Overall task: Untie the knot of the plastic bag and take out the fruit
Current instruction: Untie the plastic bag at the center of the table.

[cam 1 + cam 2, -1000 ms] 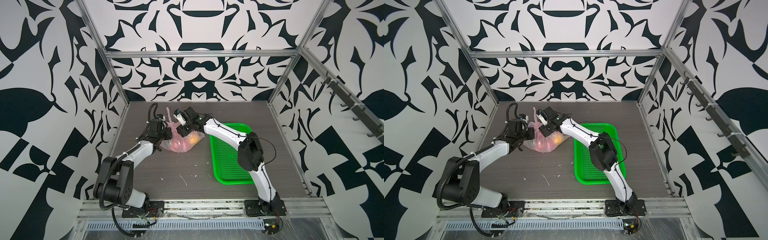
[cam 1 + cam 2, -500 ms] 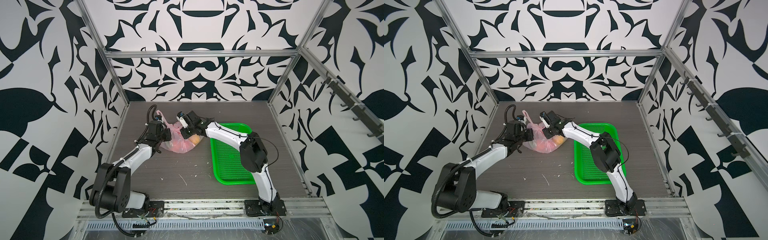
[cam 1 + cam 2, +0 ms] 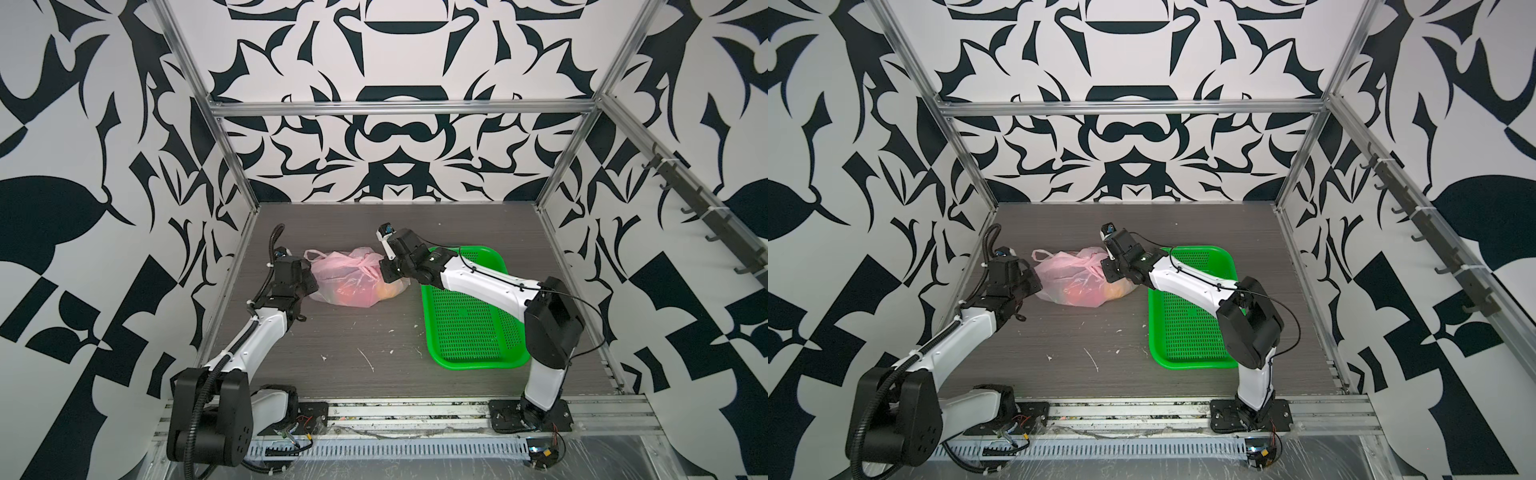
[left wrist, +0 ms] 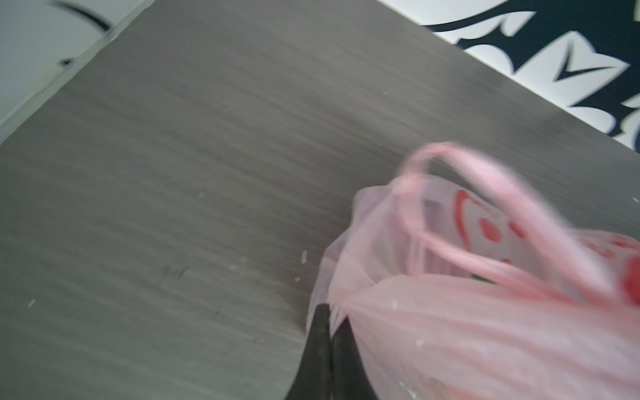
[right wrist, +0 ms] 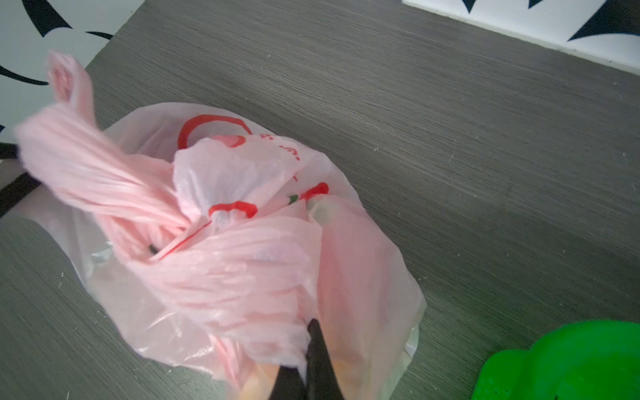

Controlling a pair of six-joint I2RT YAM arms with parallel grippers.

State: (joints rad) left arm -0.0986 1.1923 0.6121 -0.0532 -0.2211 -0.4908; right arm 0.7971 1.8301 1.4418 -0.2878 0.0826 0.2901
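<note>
The pale-pink plastic bag [image 3: 351, 276] [image 3: 1077, 276] lies on the dark table between both arms. Its knot [image 5: 162, 221] is a twisted darker-pink bunch of handles on top, and one handle loop [image 4: 450, 162] stands up free. The fruit shows only as orange [image 3: 390, 291] and red [image 3: 1077, 296] blurs through the film. My left gripper [image 4: 330, 311] is shut, pinching the film at the bag's left edge. On the right side of the bag, just below the knot, my right gripper [image 5: 311, 325] is shut on a fold of film.
A green perforated basket [image 3: 478, 362] [image 3: 1192, 362] lies right of the bag, under the right arm. The cage's metal posts and patterned walls close in the table on three sides. Small white flecks [image 3: 368, 359] dot the table in front.
The right gripper, open a second ago, has shut on the bag's film. The left gripper has drawn back to the left with its edge, and the bag now lies lower and more spread out.
</note>
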